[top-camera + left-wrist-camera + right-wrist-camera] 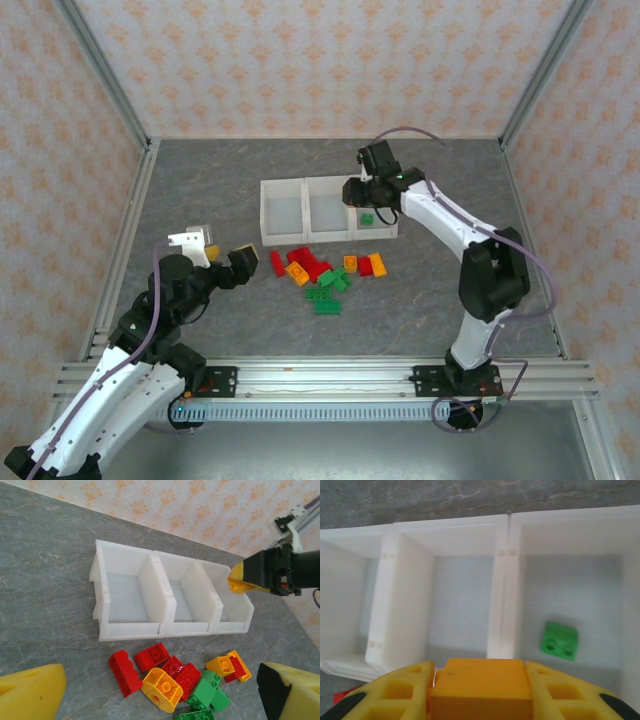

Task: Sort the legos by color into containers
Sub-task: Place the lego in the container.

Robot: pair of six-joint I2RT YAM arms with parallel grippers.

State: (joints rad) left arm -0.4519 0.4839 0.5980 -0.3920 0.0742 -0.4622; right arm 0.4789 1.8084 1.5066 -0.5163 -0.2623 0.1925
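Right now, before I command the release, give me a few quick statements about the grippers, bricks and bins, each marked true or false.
1. The right gripper is shut on an orange brick. True.
2. The green brick lies in the middle bin. False: it lies in the end bin on the right of the top view.
3. The left gripper holds a red brick. False: it is open and holds nothing.
4. Red bricks lie on the table in front of the bins. True.
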